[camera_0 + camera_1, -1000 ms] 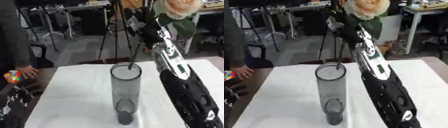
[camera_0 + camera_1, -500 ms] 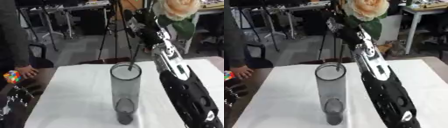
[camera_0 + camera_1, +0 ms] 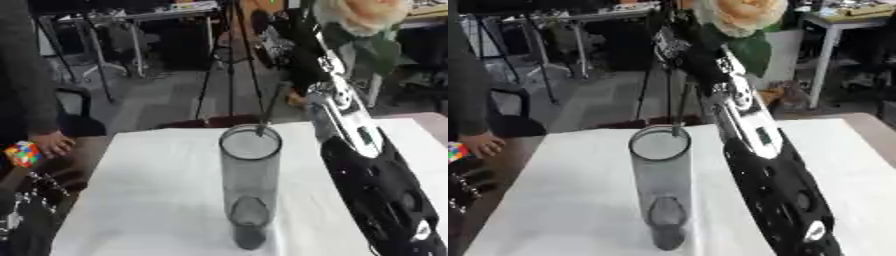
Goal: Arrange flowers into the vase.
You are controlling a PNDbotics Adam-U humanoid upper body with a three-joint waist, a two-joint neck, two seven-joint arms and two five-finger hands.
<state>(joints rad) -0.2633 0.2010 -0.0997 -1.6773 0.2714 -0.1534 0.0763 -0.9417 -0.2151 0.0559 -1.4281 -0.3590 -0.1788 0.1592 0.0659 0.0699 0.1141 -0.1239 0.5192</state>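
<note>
A tall clear glass vase [image 3: 250, 192] stands upright near the middle of the white table [image 3: 157, 200]; its round mouth is open and its base sits toward six o'clock; the robot's right arm rises from the lower right corner at five o'clock up to one o'clock, black below and silver higher; its right hand [image 3: 677, 42] is up at the top, dark and blurred, and appears clamped on the flower stem [image 3: 269, 107]; the peach flower [image 3: 738, 14] with green leaves sits at one o'clock, up and to the right of the hand; the thin stem slants down so its lower tip is at the vase's far rim, just at the mouth; the left hand shows at the lower left edge.
</note>
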